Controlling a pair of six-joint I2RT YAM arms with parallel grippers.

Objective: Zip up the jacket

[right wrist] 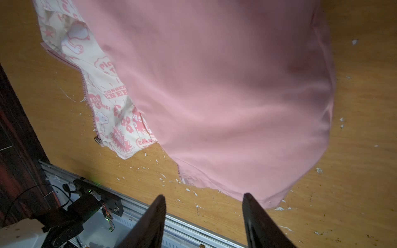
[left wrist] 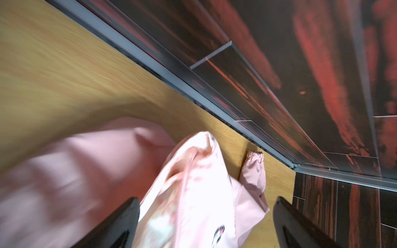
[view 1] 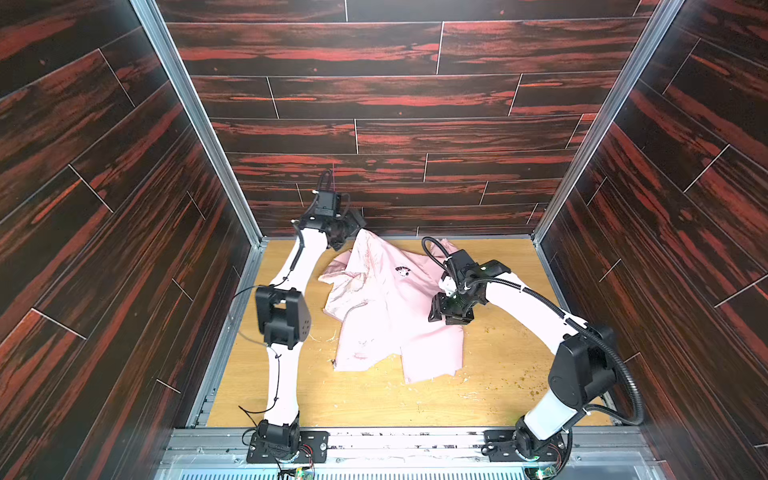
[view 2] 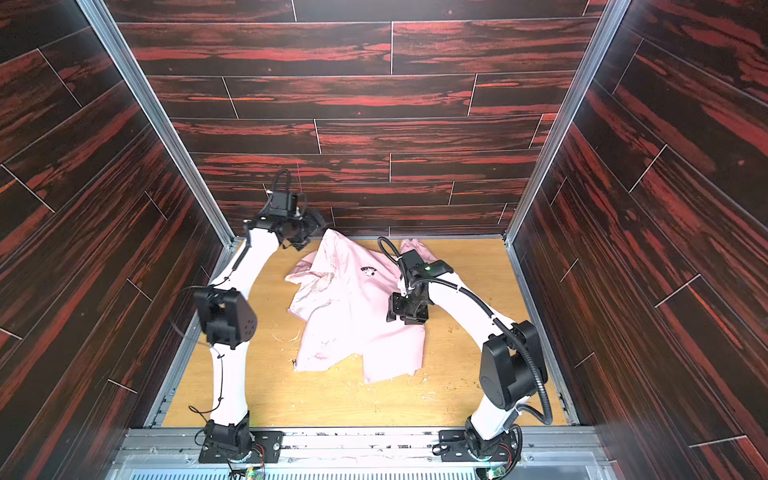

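Pink jacket (view 1: 386, 307) lies rumpled at centre of table (view 1: 498, 374), unzipped, printed lining (right wrist: 111, 96) showing. At its 11 o'clock the left gripper (view 1: 347, 232), fingers wide, holds nothing; right gripper (view 1: 449, 318) at 3 o'clock, fingers half apart, empty.

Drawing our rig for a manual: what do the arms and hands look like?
The left arm and right arm have white links and black joints. A thin black cable runs along the left; a thick ribbed black conduit loops along the right, whose wrist shows a green light. Left hand and right hand have black tapered fingers.
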